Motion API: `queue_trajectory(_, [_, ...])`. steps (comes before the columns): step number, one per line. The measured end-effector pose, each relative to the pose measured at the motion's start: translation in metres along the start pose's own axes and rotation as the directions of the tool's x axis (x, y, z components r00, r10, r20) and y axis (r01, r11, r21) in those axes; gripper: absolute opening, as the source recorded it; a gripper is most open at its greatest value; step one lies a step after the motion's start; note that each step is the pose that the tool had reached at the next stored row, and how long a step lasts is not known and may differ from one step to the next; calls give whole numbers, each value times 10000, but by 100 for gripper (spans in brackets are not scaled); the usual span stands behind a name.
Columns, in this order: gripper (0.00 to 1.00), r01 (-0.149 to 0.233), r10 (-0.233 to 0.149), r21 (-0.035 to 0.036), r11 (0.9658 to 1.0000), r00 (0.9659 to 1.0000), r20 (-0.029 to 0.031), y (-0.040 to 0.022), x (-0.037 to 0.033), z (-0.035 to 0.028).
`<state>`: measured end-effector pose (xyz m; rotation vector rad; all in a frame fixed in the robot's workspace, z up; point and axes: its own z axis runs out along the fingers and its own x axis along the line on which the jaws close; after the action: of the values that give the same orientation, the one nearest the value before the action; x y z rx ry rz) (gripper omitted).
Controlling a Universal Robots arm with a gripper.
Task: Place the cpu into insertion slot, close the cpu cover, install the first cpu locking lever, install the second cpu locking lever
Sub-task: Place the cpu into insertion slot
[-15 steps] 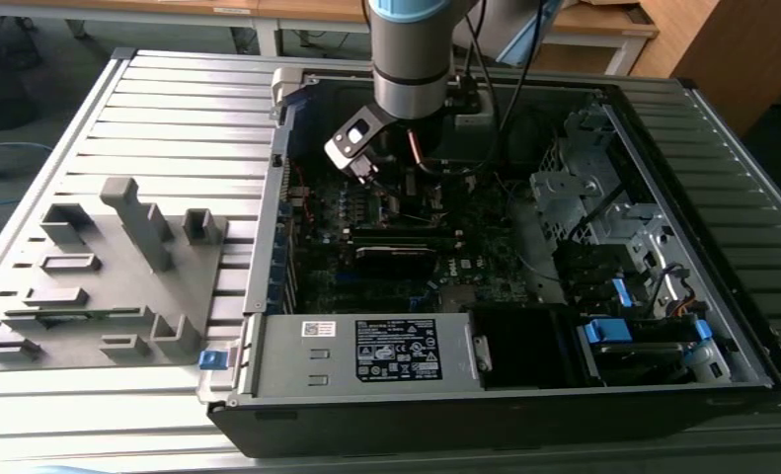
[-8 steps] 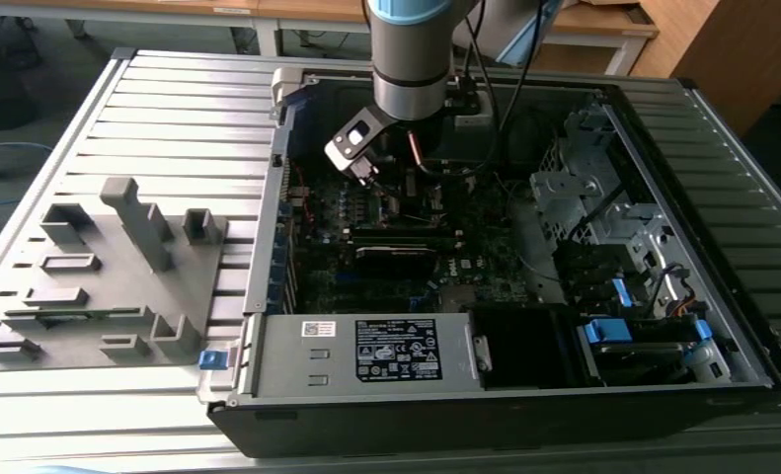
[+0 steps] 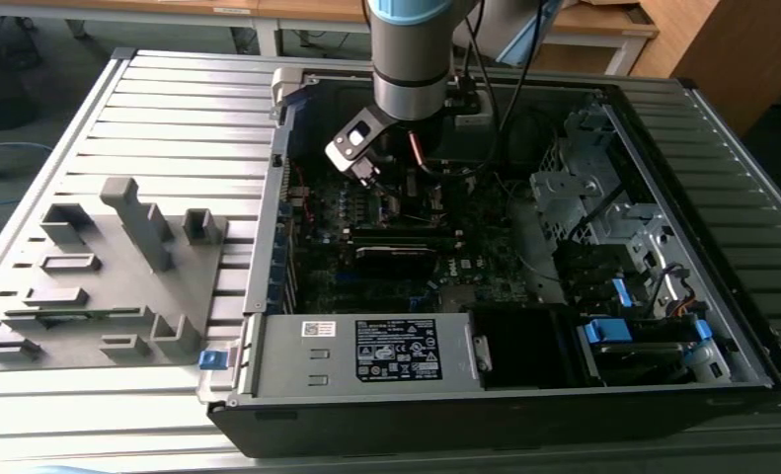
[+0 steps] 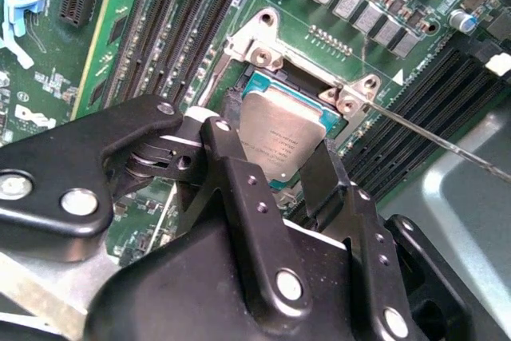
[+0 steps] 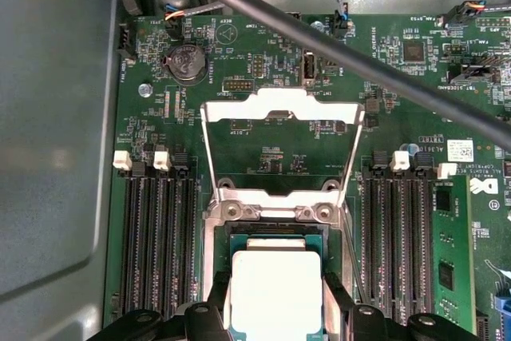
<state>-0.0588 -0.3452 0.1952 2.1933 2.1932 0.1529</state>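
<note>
The robot arm reaches down into the open computer case [image 3: 265,326]. Its gripper [image 4: 278,129] is right over the slot in the green board [image 5: 279,157].

The two black fingers [image 4: 231,173] are open just as wide as the cpu [image 4: 281,143]. They touch it on two opposite sides and hold it. The cpu is at the slot with its shiny grey top facing up. I cannot tell if it sits all the way down.

The cpu cover [image 5: 279,105] is flipped open and lies back past the slot. A thin metal rod [image 4: 431,137] sticks out from one corner. Long black memory slots [image 5: 152,237] run on both sides of the cpu.

A grey tray [image 3: 101,276] sits outside the case, on the exterior view's left.
</note>
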Motion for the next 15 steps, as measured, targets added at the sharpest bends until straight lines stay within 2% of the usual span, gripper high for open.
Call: queue_trajectory(15, [54, -135, 135, -6, 9999, 9999, 13, 4, -1, 18])
